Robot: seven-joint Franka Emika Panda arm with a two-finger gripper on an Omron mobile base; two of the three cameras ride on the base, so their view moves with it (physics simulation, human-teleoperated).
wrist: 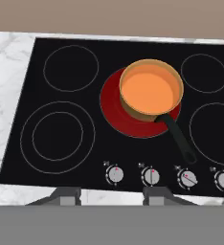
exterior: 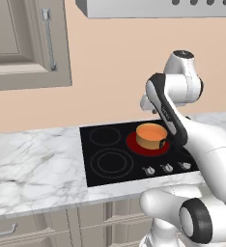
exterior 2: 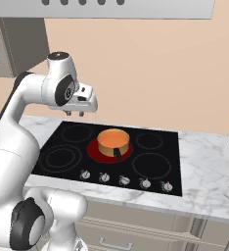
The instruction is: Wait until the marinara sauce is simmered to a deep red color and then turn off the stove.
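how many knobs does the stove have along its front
5, a row of small silver knobs on the flat black glass cooktop, left to right.

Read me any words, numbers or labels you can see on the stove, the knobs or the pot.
No readable text anywhere.
Knobs on the stove: tiny marks beside each dial, too small and blurred to read.
Pot holding the marinara sauce: no label or brand.

Orange sauce (wrist: 147,92) in tan pot (wrist: 177,103), red burner (wrist: 115,110), black stove (wrist: 85,153) w/ grey rings, white-grey marbled counter (exterior: 33,164)
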